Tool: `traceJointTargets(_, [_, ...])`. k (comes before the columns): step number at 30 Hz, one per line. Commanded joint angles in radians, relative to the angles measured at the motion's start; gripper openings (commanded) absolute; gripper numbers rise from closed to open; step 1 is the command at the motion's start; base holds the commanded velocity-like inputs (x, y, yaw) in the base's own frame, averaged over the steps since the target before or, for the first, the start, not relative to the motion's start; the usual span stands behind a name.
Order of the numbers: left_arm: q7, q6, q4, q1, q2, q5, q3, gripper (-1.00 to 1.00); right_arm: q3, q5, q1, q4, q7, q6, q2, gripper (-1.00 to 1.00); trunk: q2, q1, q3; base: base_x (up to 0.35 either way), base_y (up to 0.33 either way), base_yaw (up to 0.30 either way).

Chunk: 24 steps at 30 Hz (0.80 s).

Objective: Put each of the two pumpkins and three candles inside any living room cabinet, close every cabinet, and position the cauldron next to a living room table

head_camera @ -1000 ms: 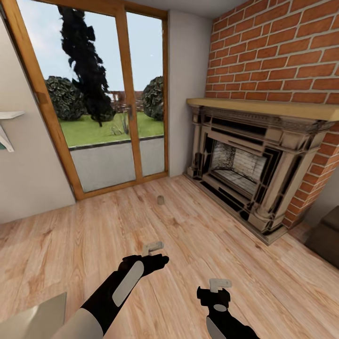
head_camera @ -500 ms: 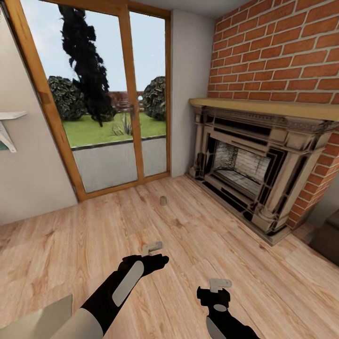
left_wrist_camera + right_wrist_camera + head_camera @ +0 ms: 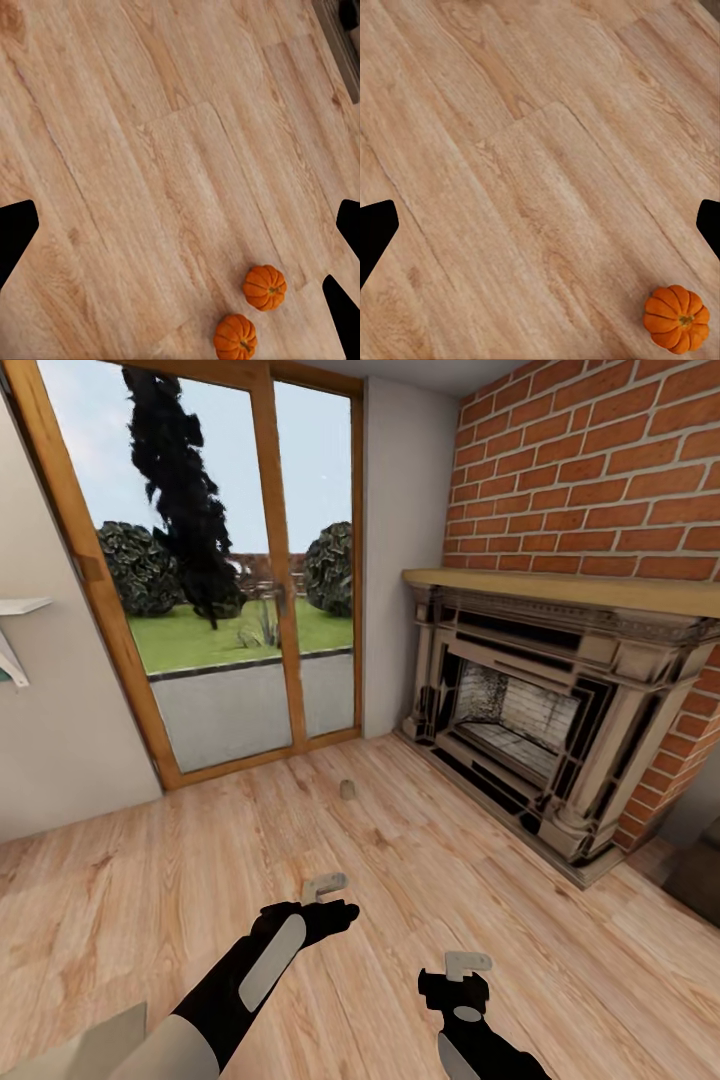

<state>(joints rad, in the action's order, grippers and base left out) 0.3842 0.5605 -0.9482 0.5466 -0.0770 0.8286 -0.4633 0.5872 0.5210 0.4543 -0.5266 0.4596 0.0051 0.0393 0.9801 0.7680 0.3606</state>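
Lying on floor (image 3: 150,150), ribbed orange pumpkins (image 3: 264,287); both tools (image 3: 325,887) (image 3: 467,964) released, empty.

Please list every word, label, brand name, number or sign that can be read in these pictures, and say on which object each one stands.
There is no readable text in any view.
The fireplace, the brick wall and the glass door carry no writing.
The two pumpkins on the wooden floor have no labels.
The left gripper and right gripper show no markings.
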Motion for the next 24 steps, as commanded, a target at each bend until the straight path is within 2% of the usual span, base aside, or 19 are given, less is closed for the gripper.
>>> traceJointTargets(1, [0.010,0.001,-0.001,0.001,0.000,0.011,-0.002,1.00,0.008,0.008,0.001,-0.001,0.008,0.000,-0.001,1.00,0.001,0.000,0.001,0.032,0.021,0.000])
traceJointTargets(13, [0.010,0.001,-0.001,0.001,0.000,0.011,-0.005,1.00,0.008,0.008,0.001,-0.001,0.007,0.002,-0.001,1.00,0.001,0.000,0.001,0.018,0.033,0.000])
traceJointTargets(24, [0.009,0.001,-0.001,0.001,0.000,0.011,-0.002,1.00,0.008,0.008,0.001,-0.001,0.007,0.001,-0.001,1.00,0.001,0.000,0.001,0.108,0.000,0.000])
